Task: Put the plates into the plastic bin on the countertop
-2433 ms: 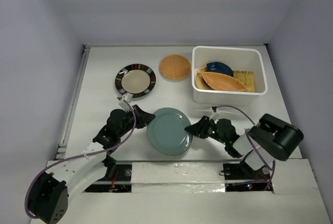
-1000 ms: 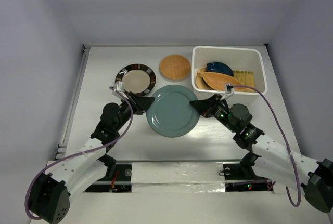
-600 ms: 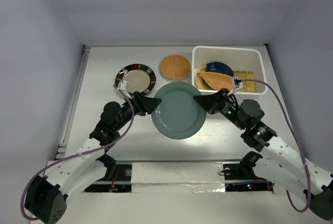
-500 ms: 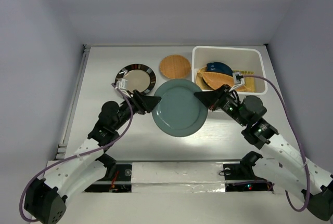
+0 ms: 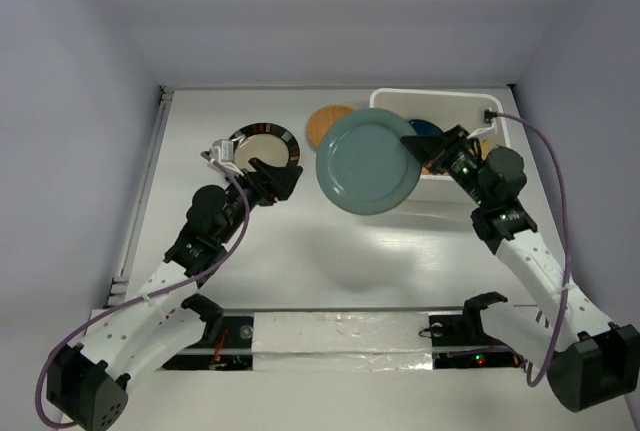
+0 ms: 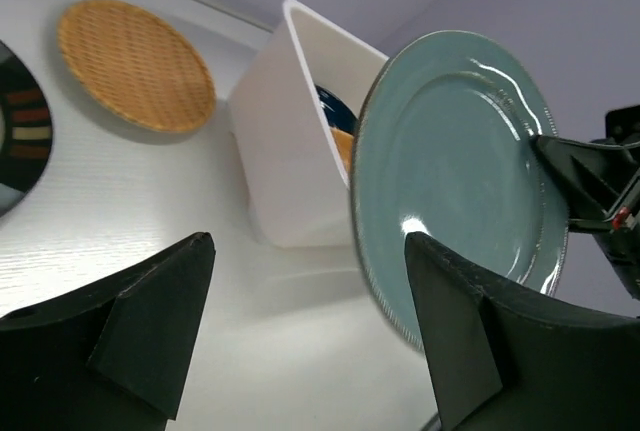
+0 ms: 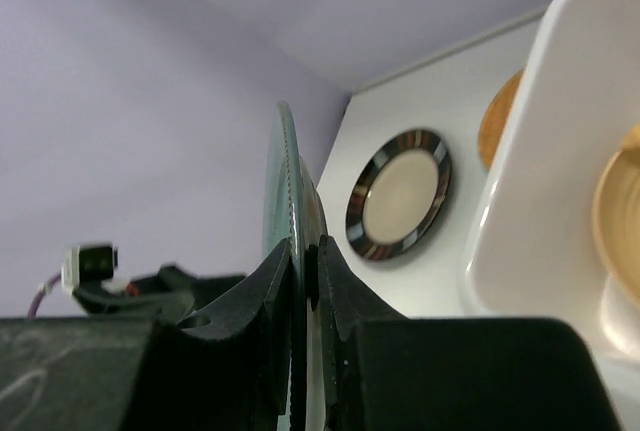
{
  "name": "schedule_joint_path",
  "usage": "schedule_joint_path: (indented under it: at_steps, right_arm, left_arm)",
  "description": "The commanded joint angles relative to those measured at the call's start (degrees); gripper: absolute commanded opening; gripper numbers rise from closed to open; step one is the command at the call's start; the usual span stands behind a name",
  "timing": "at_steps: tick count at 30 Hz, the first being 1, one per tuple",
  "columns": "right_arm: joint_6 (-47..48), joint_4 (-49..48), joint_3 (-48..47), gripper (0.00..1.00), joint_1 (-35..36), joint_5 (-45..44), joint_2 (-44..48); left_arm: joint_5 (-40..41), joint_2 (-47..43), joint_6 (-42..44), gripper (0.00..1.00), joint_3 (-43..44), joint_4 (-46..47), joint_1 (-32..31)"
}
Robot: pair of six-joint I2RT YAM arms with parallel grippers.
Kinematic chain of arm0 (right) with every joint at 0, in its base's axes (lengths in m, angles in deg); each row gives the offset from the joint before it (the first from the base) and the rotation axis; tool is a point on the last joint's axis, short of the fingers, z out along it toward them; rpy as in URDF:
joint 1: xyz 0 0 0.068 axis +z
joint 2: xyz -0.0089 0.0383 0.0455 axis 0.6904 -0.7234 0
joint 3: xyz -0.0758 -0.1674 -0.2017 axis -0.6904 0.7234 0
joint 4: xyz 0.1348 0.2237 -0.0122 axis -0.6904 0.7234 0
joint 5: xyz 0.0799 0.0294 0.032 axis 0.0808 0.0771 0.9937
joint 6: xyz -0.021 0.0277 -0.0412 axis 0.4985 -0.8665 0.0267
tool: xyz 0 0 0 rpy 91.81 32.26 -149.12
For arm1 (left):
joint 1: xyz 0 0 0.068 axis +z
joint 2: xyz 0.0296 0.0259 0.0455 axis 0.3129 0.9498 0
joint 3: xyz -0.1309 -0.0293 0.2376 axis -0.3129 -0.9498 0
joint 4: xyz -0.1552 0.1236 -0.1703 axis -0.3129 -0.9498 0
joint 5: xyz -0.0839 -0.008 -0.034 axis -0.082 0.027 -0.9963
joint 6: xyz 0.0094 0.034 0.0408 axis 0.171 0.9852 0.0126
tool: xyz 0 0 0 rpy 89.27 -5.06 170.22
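- The left gripper [image 5: 282,179] has just let go. Half a second ago it was pressed up against the left rim of the teal plate [image 5: 366,163]. Now its fingers are spread wide with nothing between them, hanging over the countertop [image 5: 300,251] left of the middle and clear of the plate.
- The black-rimmed plate [image 5: 258,148] lies flat toward the far edge, left of centre, just past that gripper and untouched.
- The woven tan plate [image 5: 324,122] sits by the far edge around the middle, half hidden behind the teal one in the top view.
- The teal plate isn't down near the middle of the worktop any more. It's up in the air, tipped steeply on edge, and has swung toward the far right corner, right by the bin's left wall.
- The right gripper [image 7: 303,256] is clamped on the plate's right rim, one finger on each face, so it's carrying the plate solo now.
- The plastic bin [image 5: 436,97] sits in the far right corner. The two-arm lift looks finished, so this plate probably just needs lowering in, and two more plates wait on the worktop.
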Motion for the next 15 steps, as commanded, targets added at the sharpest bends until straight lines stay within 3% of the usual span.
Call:
schedule_joint_path:
  at_steps: [1,5,9,15]
  right_arm:
    - [-6.2,-13.8,-6.6,0.0,-5.6,4.1,-0.5]
    - [-8.9,-15.8,-6.8,0.0,-17.3,5.9,-4.1]
    - [-9.8,-16.6,-6.9,0.0,-24.5,5.1,-9.9]
    - [-6.7,-15.0,-7.0,0.0,-28.6,2.3,-16.4]
  left_arm:
    - [6.6,-1.7,1.6,0.75,2.5,-1.2,0.1]
    - [11.0,-1.9,0.6,0.69,0.4,-3.1,0.1]
    - [15.2,-2.6,-1.3,0.62,-2.0,-4.3,0.1]
    - [17.7,-1.5,-2.5,0.54,-4.0,-7.2,2.2]
